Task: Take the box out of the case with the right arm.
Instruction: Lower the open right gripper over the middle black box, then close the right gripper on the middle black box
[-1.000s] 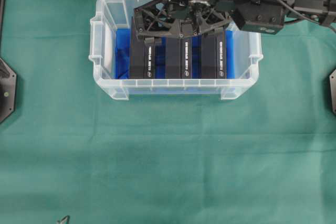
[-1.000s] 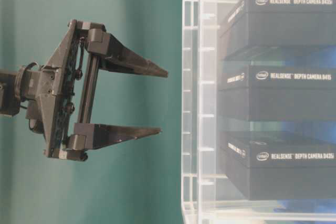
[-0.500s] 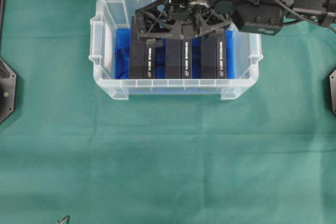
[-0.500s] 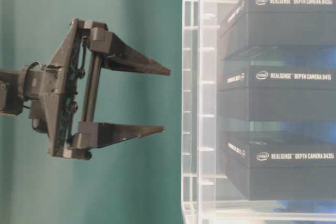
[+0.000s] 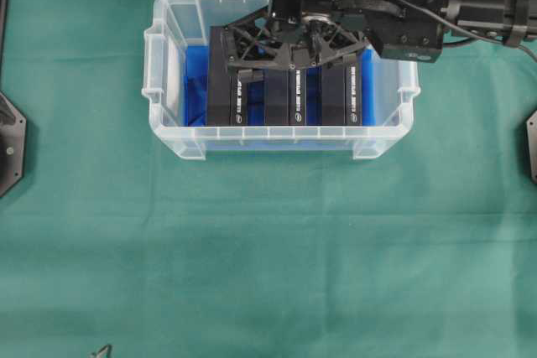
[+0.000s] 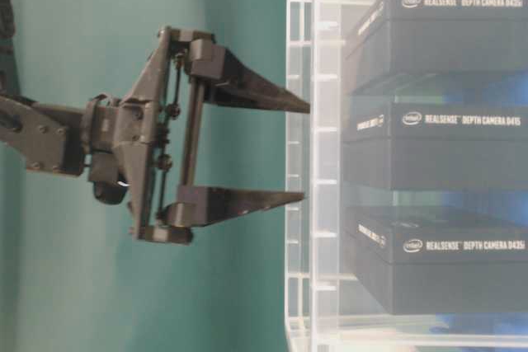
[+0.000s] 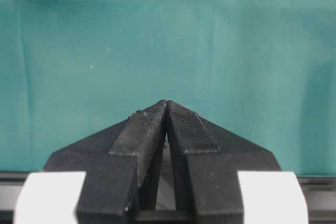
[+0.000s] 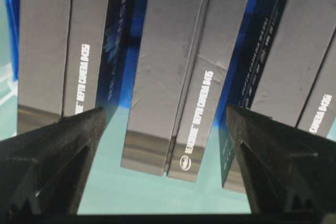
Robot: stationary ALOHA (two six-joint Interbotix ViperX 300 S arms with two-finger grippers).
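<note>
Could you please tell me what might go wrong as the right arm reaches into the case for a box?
1. The right tool straddles the middle box with open fingers, but the gaps to the left box and right box look narrow; a fingertip could land on a neighbour's top.
2. The boxes stand close together in the clear case, so lifting one might drag or tip another.

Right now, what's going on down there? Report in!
Right claw open wide, over the middle box, holding nothing. Left claw shut, idle. Three boxes in the case. Nothing blocking.
</note>
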